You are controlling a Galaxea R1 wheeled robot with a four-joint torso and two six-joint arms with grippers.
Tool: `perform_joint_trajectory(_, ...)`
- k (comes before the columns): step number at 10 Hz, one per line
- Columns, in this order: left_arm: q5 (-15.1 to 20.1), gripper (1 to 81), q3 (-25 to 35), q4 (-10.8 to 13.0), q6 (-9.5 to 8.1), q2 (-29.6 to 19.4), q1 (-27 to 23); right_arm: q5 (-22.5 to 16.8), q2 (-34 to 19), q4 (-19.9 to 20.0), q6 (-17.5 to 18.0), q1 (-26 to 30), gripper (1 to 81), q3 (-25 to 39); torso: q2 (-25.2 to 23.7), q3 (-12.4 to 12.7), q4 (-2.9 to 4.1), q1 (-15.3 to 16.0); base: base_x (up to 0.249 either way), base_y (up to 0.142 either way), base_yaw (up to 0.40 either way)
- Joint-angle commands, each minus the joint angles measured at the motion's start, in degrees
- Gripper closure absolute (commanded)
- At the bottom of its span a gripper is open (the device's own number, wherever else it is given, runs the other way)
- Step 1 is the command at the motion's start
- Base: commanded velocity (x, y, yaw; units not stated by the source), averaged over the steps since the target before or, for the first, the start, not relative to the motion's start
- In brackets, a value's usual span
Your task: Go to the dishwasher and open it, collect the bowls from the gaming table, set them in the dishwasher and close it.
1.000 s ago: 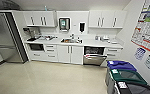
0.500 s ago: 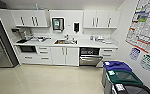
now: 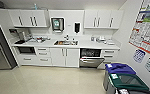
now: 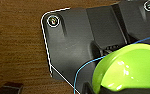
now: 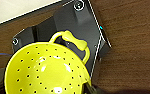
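Now we judge ourselves on the carry-back leg, facing the kitchenette where the dishwasher (image 3: 91, 58) already stands with its door partly dropped open under the counter (image 3: 96, 45). We count two bowls with us: one lime-green bowl (image 4: 131, 67) at the left wrist, one yellow perforated bowl (image 5: 44, 68) at the right. Each pincer is clamped on its bowl. Closing on the dishwasher comes next.

Dishwasher (image 3: 91, 58) ajar under counter — yellow-green bowls (image 4: 131, 70) (image 5: 46, 70), one perforated.
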Motion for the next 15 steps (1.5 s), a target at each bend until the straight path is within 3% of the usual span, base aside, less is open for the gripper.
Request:
perform_joint_trajectory(1,2.8,81.1,-0.1,0.3,0.37,-0.6,-2.3,-3.2,-1.7,-0.8,-0.3,2.1,81.1,0.7,0.0,0.0,0.0,0.0,0.161,0.0,0.0)
perform_joint_trajectory(15,2.8,81.1,-0.1,0.2,0.37,-0.5,-2.3,-3.0,-1.6,-0.7,-0.3,2.0,81.1,0.5,0.0,0.0,0.0,0.0,0.118,0.0,0.0)
